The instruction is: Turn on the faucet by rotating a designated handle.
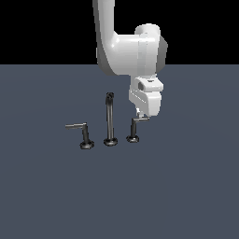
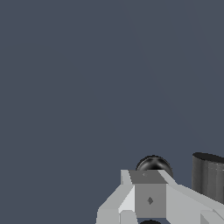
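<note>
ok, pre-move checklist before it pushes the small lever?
1. Gripper at the handle, not the larger handle: ok.
2. Contact with the lever arm: cannot tell; the exterior view shows them overlapping only.
3. Jaw opening: cannot tell in either view.
4. Spout apart from the gripper, on the exterior view's left: ok.
5. Handle base flat on the floor: ok.
6. Wrist view confirms the target: cannot tell; only a dark round part shows.

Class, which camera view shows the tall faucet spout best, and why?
The exterior view: the spout stands whole there, hooked tip to round base, between the two lever handles. The wrist view shows mostly bare floor and the pincer, with dark shapes I cannot identify as the spout.
</note>
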